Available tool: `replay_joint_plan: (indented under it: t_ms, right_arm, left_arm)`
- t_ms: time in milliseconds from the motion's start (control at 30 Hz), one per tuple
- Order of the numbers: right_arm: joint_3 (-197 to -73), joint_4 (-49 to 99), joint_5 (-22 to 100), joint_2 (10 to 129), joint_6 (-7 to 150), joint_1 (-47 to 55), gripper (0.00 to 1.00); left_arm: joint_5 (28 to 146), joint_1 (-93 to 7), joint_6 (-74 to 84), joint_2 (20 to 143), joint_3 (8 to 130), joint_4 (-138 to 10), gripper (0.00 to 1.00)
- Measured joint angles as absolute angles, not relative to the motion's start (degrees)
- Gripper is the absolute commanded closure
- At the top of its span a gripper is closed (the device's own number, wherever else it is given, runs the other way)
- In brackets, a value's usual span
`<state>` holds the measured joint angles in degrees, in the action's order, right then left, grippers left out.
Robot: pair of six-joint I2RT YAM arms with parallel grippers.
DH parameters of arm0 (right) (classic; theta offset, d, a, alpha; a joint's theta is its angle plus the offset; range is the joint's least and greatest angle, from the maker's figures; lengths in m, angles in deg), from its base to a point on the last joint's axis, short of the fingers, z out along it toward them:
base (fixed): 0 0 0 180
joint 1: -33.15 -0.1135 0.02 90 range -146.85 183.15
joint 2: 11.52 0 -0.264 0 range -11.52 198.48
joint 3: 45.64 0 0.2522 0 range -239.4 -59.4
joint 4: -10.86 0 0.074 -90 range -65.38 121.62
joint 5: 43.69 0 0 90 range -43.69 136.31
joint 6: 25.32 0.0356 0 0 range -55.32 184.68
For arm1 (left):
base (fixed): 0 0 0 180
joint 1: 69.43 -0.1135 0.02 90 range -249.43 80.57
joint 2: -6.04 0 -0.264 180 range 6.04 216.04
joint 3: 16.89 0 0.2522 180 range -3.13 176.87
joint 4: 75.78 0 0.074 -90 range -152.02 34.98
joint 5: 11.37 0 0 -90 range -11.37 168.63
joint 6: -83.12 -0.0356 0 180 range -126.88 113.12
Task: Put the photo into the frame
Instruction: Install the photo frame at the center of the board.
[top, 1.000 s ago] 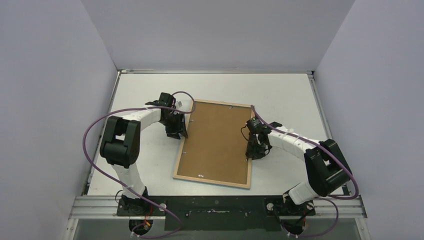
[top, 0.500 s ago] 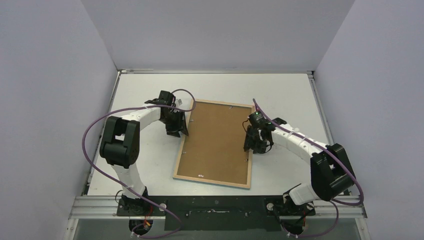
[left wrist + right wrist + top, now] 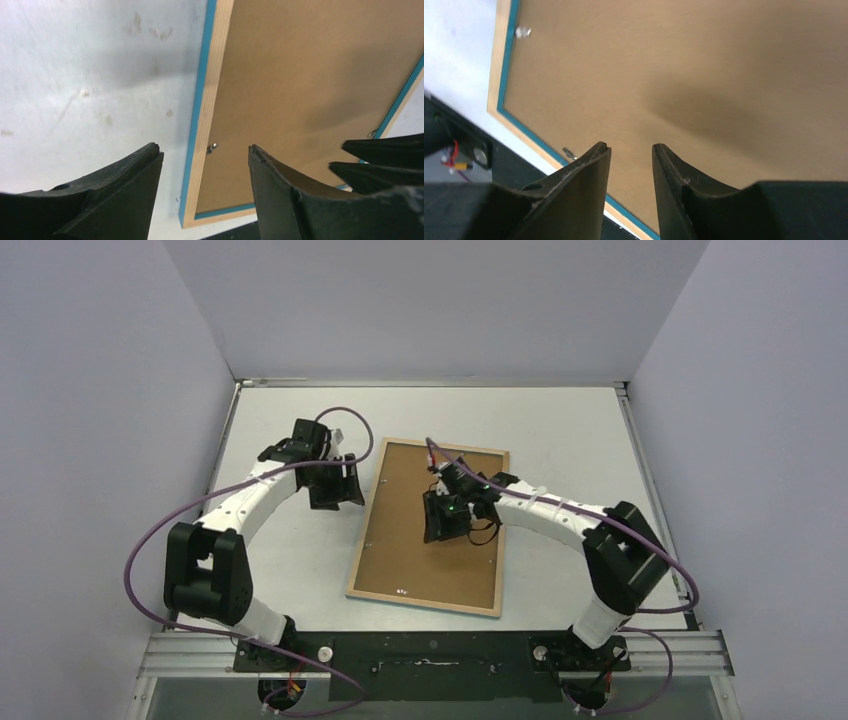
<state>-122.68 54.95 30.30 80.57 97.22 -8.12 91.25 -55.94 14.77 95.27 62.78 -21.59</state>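
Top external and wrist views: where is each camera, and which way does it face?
Top external: high at the near side, looking down on the table; left arm, right arm and frame show.
Left wrist: on the left arm, looking past the open left end effector at the frame's edge.
Right wrist: above the backing board, right end effector in view.
All share the frame's back.

no word, label, brand or number can be read in any view. a tiny pale mark point(image 3: 403, 591) sits on the brown backing board point(image 3: 425, 565), nearer the arm bases than the right claw point(image 3: 440, 524), too small to make out.
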Motion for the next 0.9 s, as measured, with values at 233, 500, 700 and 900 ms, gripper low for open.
replay_joint_plan:
  t_ms: [233,500,700,900]
  right_arm:
    - [-122.31,45.35,18.13,89.93,95.21,-14.81,0.64]
    - [-122.29,43.34,10.74,93.49,93.37,-18.7,0.65]
    - [-121.11,43.12,7.18,93.49,92.06,-20.03,0.65]
    - [-120.85,42.49,5.12,94.39,91.91,-20.36,0.65]
  left_arm:
    - [93.81,-55.81,19.05,90.68,49.52,-21.22,0.44]
    - [97.35,-54.58,23.03,90.02,43.18,-22.86,0.5]
    - [98.55,-53.9,24.23,90.2,40.8,-25.24,0.56]
    - [98.62,-53.47,24.25,92.58,40.73,-26.66,0.6]
